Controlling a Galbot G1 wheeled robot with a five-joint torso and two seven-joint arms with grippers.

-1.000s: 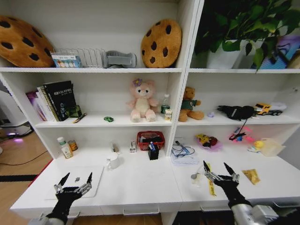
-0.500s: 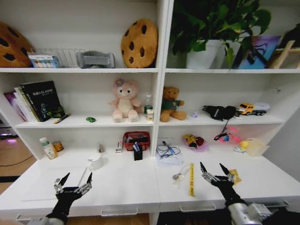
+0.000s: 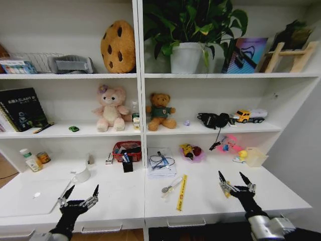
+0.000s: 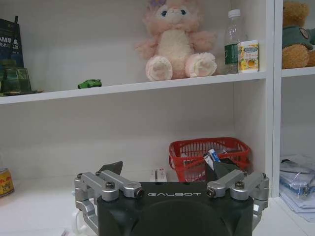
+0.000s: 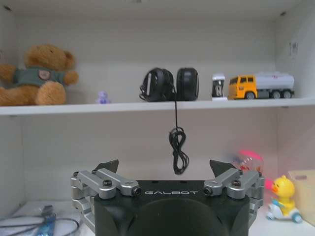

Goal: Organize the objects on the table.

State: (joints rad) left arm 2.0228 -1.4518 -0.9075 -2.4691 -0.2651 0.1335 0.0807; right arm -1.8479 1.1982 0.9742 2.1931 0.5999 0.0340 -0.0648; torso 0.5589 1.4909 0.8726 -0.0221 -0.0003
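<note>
On white table (image 3: 125, 201), slim silver-white laptop (image 3: 30, 197), lid closed, lying flat

A slim silver-white laptop (image 3: 30, 197) lies closed and flat on the white table's (image 3: 125, 201) left end.

The laptop (image 3: 30, 197) lies flat at the left end of the bench (image 3: 120, 203), with a mug (image 3: 80, 174) just behind its right corner. A basket (image 3: 126, 149) stands at the back near the centre, papers (image 3: 161, 163) to its right. A ruler (image 3: 181, 199) lies in front of the papers. On the shelf above, the toy car (image 3: 73, 129) sits left of the plush bear (image 3: 108, 109).
</note>
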